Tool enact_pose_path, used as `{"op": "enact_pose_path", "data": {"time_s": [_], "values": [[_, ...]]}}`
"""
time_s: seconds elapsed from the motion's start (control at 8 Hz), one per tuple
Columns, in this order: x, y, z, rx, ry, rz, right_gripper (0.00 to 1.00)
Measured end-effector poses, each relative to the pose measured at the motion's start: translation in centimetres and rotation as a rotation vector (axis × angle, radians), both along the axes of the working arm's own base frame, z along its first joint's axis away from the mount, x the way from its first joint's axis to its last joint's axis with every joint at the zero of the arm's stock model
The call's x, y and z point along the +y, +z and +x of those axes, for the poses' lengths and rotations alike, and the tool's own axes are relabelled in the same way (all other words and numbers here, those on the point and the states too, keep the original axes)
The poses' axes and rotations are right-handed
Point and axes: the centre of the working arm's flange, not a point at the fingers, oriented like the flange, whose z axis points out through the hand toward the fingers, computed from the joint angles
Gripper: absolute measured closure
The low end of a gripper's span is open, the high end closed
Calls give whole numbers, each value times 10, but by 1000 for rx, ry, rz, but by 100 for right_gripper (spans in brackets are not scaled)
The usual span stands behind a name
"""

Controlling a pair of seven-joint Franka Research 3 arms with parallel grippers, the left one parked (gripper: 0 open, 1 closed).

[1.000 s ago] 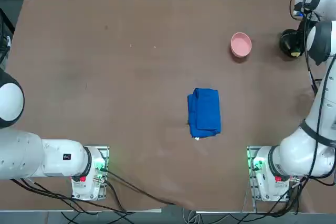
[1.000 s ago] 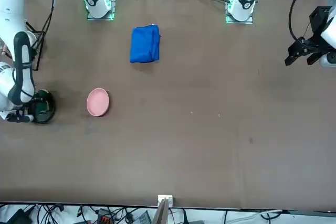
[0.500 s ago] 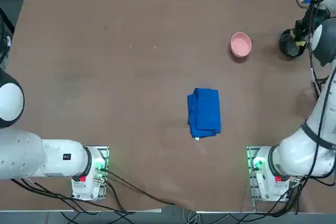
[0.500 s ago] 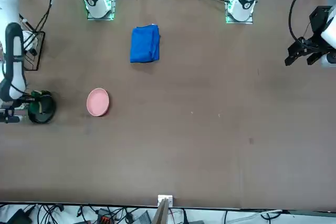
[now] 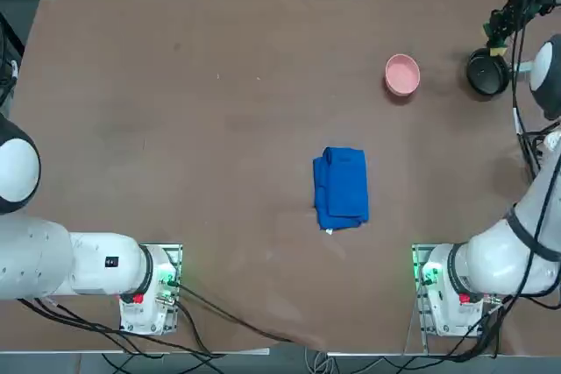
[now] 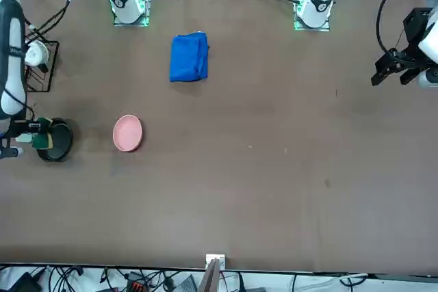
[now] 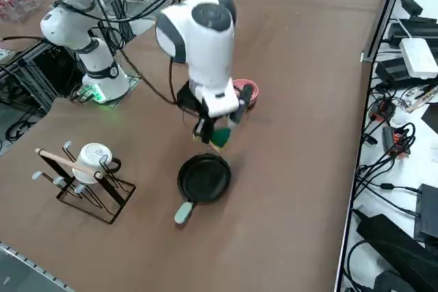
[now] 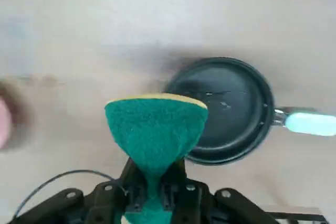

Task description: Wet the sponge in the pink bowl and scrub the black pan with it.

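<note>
Shifted farther off the round black frying pan (image 8: 231, 111), the right gripper (image 8: 152, 184) pinches the green-and-yellow sponge (image 8: 155, 129); pressing on the rim could skid the pan.

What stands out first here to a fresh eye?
The green-and-yellow sponge, pinched to a fan shape in the right gripper, near the round black pan. Next, the bright blue folded cloth mid-table, and the small pale pink bowl beyond it, toward the far edge.
</note>
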Motion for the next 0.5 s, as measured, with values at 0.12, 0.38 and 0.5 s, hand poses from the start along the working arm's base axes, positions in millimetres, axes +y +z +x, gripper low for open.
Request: {"op": "enact_pose_path", "data": {"time_s": [0.12, 0.38, 0.5], "values": [[20, 7, -2, -5, -2, 6, 83], [39, 9, -3, -3, 11, 13, 83], [52, 7, -2, 2, 31, 15, 83]]}}
